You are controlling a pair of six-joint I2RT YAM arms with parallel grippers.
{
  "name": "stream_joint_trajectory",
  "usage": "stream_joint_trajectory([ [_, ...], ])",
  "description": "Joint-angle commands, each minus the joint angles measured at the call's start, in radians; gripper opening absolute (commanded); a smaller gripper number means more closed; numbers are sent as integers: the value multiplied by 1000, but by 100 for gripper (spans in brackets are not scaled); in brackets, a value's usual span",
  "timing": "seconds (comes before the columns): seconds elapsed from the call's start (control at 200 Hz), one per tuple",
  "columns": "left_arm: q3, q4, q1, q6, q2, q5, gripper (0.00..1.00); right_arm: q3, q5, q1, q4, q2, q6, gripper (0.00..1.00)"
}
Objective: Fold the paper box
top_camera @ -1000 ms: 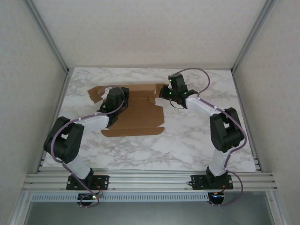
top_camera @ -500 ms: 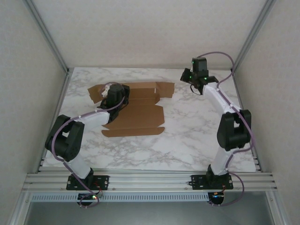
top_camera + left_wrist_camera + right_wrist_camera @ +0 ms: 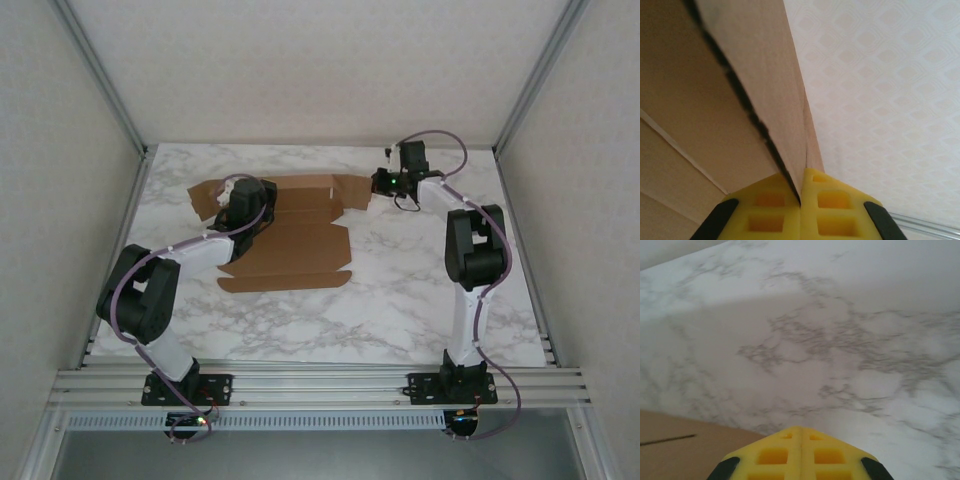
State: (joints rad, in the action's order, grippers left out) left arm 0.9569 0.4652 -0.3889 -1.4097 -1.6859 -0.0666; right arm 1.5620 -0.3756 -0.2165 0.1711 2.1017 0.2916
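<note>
The paper box (image 3: 300, 240) lies as a partly folded brown die-cut sheet on the left-centre of the marble table (image 3: 410, 290). My left gripper (image 3: 234, 203) sits over the sheet's left end. In the left wrist view a raised cardboard flap (image 3: 755, 75) runs down between the yellow fingers (image 3: 765, 215), and the left gripper (image 3: 801, 192) is shut on its edge. My right gripper (image 3: 378, 183) hovers just right of the box's back-right flap (image 3: 350, 190). It is shut, nothing between its fingers (image 3: 801, 440), with a corner of the cardboard (image 3: 680, 450) at lower left.
Aluminium frame posts (image 3: 110, 90) and pale walls (image 3: 580, 200) enclose the table. Bare marble (image 3: 840, 340) stretches to the right of and in front of the box. The arm bases (image 3: 185, 385) stand at the near edge.
The right arm swung away from the box's right flap toward the back right corner, then came back down beside that flap. The left gripper stayed on the box's left end.
</note>
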Motion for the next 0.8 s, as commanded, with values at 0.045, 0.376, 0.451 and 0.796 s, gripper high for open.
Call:
stream_joint_trajectory([
  [0.045,13,-68,5,27,-14,30,0,-84,-280,-8,-108,-43,-66,0],
  [0.376,2,-57,5,19,-9,36,0,-186,-337,-64,-116,-122,-203,2],
  [0.451,2,-53,6,17,-10,40,0,-178,-312,-86,-86,-123,-244,3],
  [0.796,-3,-46,5,15,-8,52,0,-203,-146,-152,-91,-148,-345,8],
])
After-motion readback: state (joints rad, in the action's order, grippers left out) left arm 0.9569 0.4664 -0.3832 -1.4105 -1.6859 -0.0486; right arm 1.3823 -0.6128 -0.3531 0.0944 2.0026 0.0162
